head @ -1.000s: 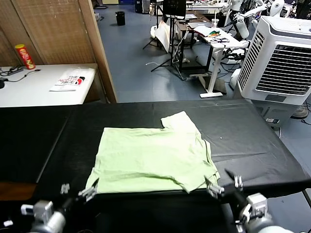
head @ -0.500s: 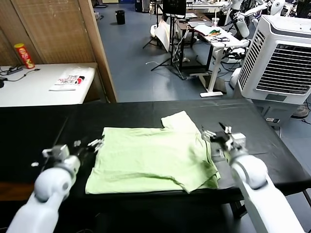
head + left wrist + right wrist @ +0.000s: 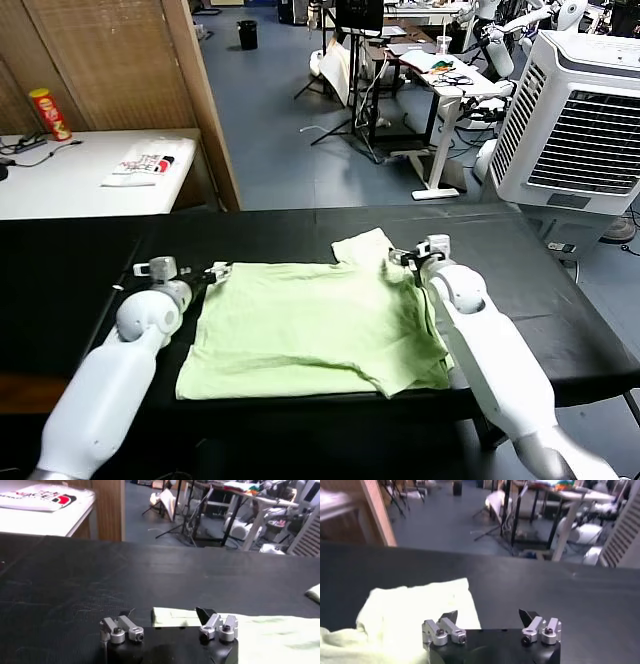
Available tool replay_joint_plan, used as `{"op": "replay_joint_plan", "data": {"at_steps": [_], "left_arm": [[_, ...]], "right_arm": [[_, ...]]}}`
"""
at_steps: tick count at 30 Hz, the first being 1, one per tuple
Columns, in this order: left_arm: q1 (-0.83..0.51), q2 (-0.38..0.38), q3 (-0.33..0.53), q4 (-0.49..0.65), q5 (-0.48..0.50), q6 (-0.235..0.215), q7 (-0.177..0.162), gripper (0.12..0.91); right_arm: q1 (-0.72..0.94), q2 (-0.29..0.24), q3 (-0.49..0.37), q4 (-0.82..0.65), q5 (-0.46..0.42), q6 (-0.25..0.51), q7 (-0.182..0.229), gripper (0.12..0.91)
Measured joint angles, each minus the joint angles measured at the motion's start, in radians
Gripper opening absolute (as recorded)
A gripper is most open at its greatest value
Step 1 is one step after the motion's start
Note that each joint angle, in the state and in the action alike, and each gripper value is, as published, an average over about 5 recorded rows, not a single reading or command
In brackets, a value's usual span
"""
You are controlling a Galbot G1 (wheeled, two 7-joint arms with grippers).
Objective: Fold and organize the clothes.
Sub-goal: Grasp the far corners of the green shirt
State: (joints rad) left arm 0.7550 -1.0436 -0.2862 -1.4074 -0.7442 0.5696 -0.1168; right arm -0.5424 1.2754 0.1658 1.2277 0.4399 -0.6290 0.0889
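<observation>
Both claws are spread wide and holding nothing. The left gripper (image 3: pixel 212 271) sits left of centre in the head view, right at the far left corner of the polo shirt (image 3: pixel 315 325), and its wrist view shows that corner poking between the parted metal fingertips (image 3: pixel 212 622) of the same left gripper (image 3: pixel 170 626). The right gripper (image 3: pixel 402 257) is a bit right of centre, at the sleeve that sticks out toward the top of the frame; in its own view the right gripper (image 3: pixel 490 625) has one fingertip over the pale cloth of the polo shirt (image 3: pixel 415 612) and the other over bare black. The shirt lies flat mid-frame on the black table cover (image 3: pixel 520 290), pale green, thin and floppy, with soft wrinkles and its lower right corner doubled over. My guess is it weighs next to nothing, will sag and drag when lifted, and could slide on that smooth cover, so I'd pinch right at the far corners or the shoulder seams. Off in the upper left a white table (image 3: pixel 60 185) holds a folded white item (image 3: pixel 140 166) and a red can (image 3: pixel 48 115); a big ribbed air cooler (image 3: pixel 580 125) fills the upper right.
</observation>
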Motion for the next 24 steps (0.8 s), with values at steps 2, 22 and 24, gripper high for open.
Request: {"op": "replay_joint_plan", "data": {"at_steps": [2, 22, 24], "left_arm": [[-0.008, -0.003, 0.002, 0.016, 0.005, -0.007, 0.003, 0.798], [-0.009, -0.003, 0.014, 0.015, 0.005, -0.02, 0.046, 0.134], [-0.008, -0.004, 0.011, 0.011, 0.006, -0.025, 0.047, 0.131]], "right_arm": [[0.003, 0.005, 0.0, -0.011, -0.001, 0.002, -0.003, 0.798], [-0.036, 0.002, 0.01, 0.006, -0.032, 0.102, -0.037, 0.133], [-0.045, -0.008, 0.008, 0.022, -0.032, 0.138, -0.045, 0.127]]}}
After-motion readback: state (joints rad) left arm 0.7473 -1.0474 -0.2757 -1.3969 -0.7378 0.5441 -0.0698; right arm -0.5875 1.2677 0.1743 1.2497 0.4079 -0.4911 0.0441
